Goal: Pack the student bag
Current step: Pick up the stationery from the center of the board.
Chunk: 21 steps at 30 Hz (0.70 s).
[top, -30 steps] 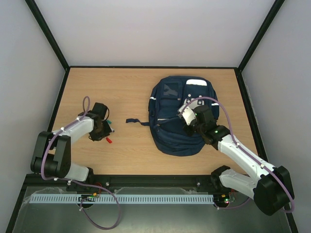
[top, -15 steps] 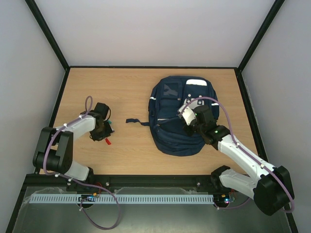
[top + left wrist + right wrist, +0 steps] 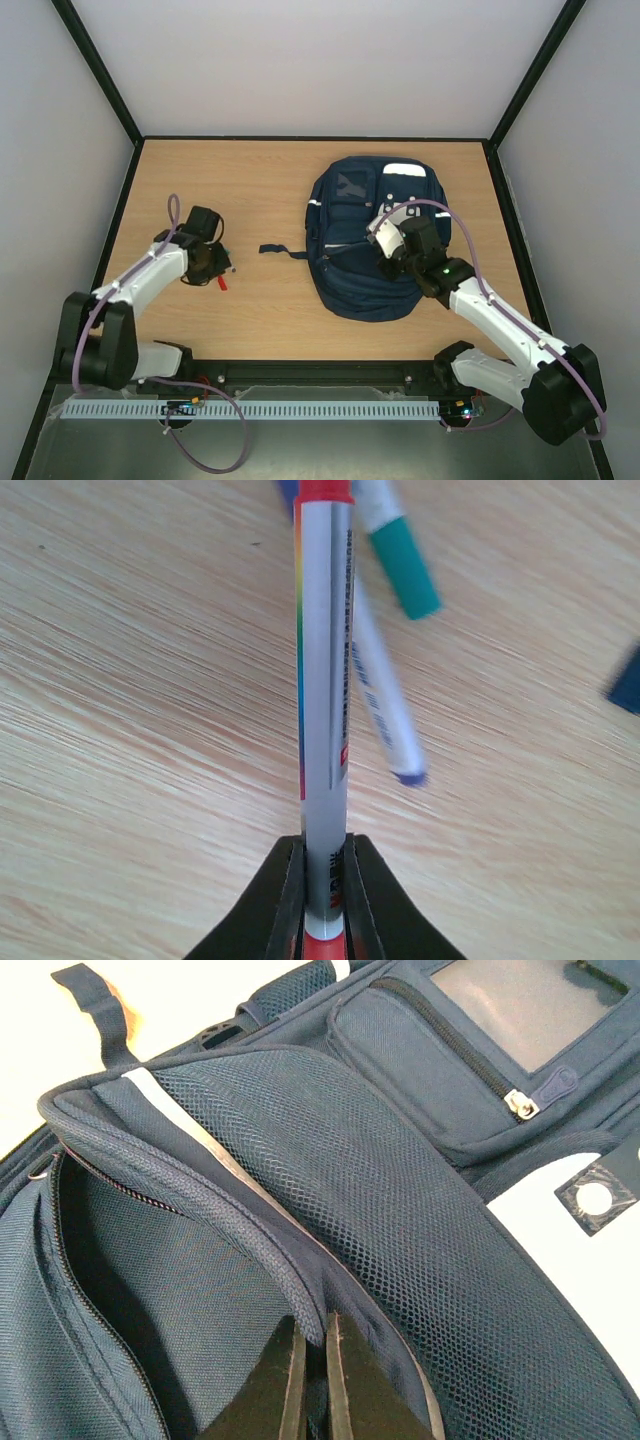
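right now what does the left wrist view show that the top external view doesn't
Only the left wrist view shows the close detail: the left gripper shut on a red-ended marker with a rainbow stripe, and a green-capped pen beyond it. The top external view shows the student bag, with the right gripper at its opened edge. Both views show the wooden table and the marker's red end.
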{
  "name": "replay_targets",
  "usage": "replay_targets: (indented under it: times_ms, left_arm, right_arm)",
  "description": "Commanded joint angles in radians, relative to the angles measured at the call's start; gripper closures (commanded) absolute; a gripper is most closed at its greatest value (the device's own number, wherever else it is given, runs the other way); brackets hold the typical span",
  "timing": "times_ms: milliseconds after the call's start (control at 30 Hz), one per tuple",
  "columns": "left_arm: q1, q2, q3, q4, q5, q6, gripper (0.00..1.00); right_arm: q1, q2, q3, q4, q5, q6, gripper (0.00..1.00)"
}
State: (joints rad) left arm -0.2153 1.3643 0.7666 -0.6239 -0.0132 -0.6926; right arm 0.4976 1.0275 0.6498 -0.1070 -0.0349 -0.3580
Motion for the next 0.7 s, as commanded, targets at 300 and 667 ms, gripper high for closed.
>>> replay_targets:
  times_ms: [300,667]
  left_arm:
    - [-0.367,-0.29,0.09,0.102,0.209,0.018,0.98]
    - [-0.797,-0.27,0.049,0.476,0.252,-0.027,0.98]
  right_arm:
    - [-0.002,-0.007,0.257,-0.21,-0.129,0.002,0.99]
    - [-0.002,0.142,0.477,-0.327,-0.155,0.075,0.99]
